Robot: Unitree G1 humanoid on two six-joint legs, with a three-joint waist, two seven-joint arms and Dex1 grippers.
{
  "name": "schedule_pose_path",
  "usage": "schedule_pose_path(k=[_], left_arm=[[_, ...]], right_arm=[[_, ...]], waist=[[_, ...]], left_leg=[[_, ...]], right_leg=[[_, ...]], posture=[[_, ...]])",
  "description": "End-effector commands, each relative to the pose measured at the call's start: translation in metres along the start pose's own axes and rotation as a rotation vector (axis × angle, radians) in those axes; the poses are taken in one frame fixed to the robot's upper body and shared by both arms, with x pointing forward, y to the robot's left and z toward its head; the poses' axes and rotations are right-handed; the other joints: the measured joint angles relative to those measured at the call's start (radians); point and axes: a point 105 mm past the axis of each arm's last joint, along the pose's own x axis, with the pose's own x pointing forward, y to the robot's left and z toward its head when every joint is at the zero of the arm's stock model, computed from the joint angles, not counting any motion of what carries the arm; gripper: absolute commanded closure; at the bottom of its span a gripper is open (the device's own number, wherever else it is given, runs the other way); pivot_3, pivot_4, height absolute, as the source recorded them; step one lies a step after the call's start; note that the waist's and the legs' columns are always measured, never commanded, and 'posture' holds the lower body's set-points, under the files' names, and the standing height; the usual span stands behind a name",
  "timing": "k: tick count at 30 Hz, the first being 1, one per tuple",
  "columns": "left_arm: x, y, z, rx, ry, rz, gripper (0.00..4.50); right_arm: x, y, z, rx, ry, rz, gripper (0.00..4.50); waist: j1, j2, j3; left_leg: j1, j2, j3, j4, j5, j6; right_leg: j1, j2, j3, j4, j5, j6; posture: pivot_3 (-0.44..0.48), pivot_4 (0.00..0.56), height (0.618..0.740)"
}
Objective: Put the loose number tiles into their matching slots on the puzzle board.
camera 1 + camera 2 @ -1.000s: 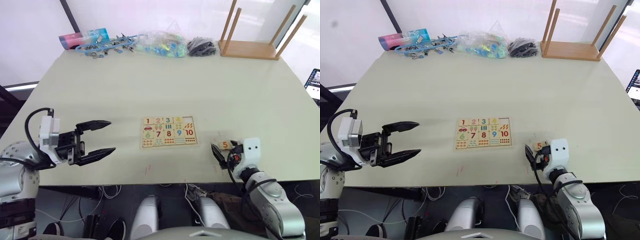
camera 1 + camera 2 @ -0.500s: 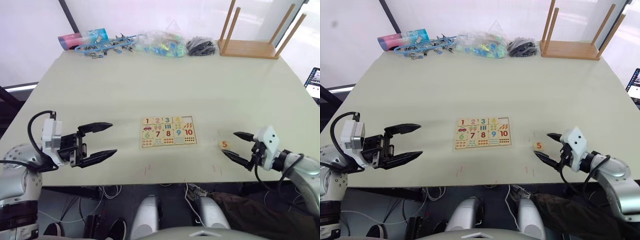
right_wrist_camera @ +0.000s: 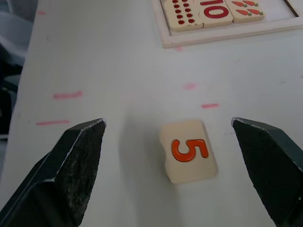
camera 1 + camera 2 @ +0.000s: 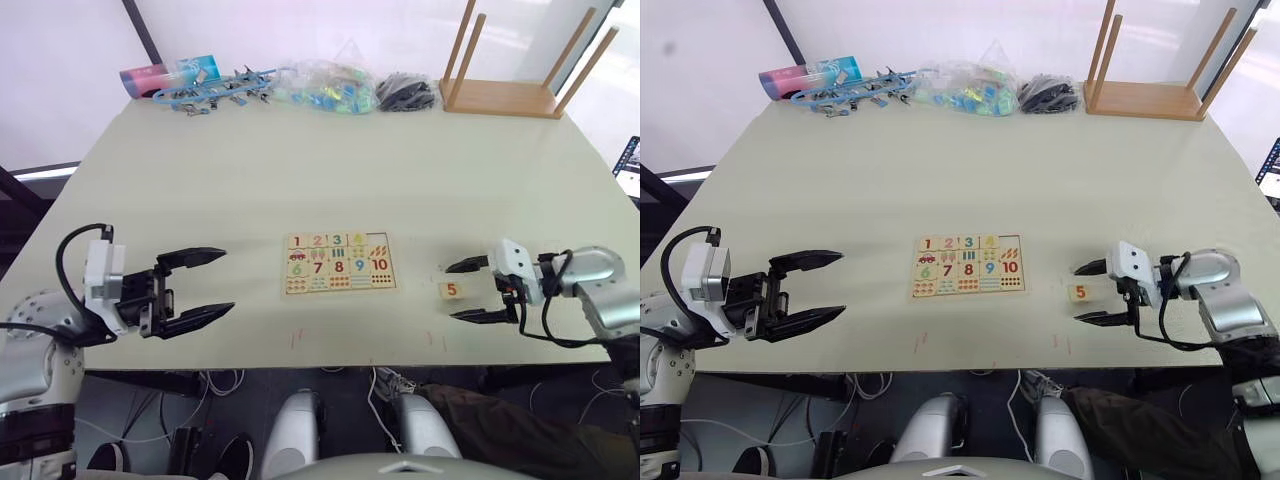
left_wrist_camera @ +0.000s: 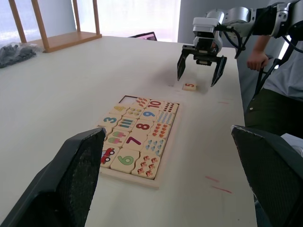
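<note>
Near table front edge: right tool (image 4: pixel 468 291) wide, straddling 5 tile (image 4: pixel 451 290).

The puzzle board (image 4: pixel 338 262) and the tile 5 (image 3: pixel 189 150) look like pale smooth wood. The table (image 4: pixel 300 170) is matt cream.

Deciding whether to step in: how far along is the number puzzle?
Done: 1, 2, 3 and a yellow tile sit in the board's top row. In hand: nothing gripped; the 5 tile lies on the table between the open right gripper's fingers. Left: grasp it and seat it in the top-right slot, which looks empty. The left gripper is open and idle.
</note>
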Motion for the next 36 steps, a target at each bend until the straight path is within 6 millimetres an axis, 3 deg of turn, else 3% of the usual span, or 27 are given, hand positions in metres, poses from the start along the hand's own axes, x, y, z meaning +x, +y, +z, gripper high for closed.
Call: schedule_pose_path(k=[1, 10, 13, 19, 28, 36], left_arm=[[-0.004, 0.0, 0.01, 0.052, -0.009, -0.011, 0.0], [-0.005, -0.002, 0.01, 0.053, -0.006, -0.01, 0.0], [-0.005, -0.001, 0.009, 0.054, -0.006, -0.01, 0.0], [-0.004, -0.001, 0.009, 0.055, -0.008, -0.014, 0.0], [-0.003, -0.002, 0.008, 0.05, -0.011, -0.015, 0.0], [-0.004, -0.002, 0.007, 0.049, -0.016, -0.004, 0.0]], right_arm=[[-0.004, -0.005, -0.002, -0.061, 0.028, 0.028, 0.03], [0.001, -0.012, -0.006, -0.11, 0.048, 0.048, 0.03], [0.003, -0.012, -0.007, -0.124, 0.066, 0.057, 0.81], [0.004, -0.014, -0.01, -0.118, 0.112, 0.068, 3.59], [0.002, -0.014, 0.002, -0.122, 0.112, 0.076, 3.61], [0.011, -0.035, 0.04, -0.056, 0.1, -0.047, 3.61]], waist=[[0.0, 0.0, 0.0], [-0.002, 0.0, 0.0], [-0.002, 0.0, 0.0], [-0.004, 0.0, 0.0], [-0.003, 0.0, 0.0], [-0.002, 0.002, 0.001]], left_leg=[[0.0, 0.0, 0.0, 0.0, 0.0, 0.0], [0.001, 0.0, 0.001, 0.0, 0.0, 0.0], [0.001, 0.0, 0.001, 0.0, 0.0, 0.0], [0.003, 0.001, 0.0, 0.002, 0.0, 0.0], [0.003, 0.003, 0.0, 0.004, 0.0, 0.0], [0.002, 0.003, 0.0, 0.003, 0.0, 0.0]], right_leg=[[0.0, 0.0, 0.0, 0.0, 0.0, 0.0], [0.001, 0.0, 0.0, 0.001, 0.0, 0.0], [0.001, 0.0, 0.0, 0.001, 0.0, 0.0], [0.002, 0.0, 0.001, 0.003, 0.0, 0.0], [0.002, 0.0, 0.001, 0.003, 0.001, 0.0], [0.001, 0.0, 0.001, 0.003, 0.0, 0.0]], posture=[[0.0, 0.15, 0.74], [0.0, 0.15, 0.74], [0.0, 0.15, 0.74], [0.0, 0.15, 0.74], [0.0, 0.15, 0.74], [0.0, 0.15, 0.74]])
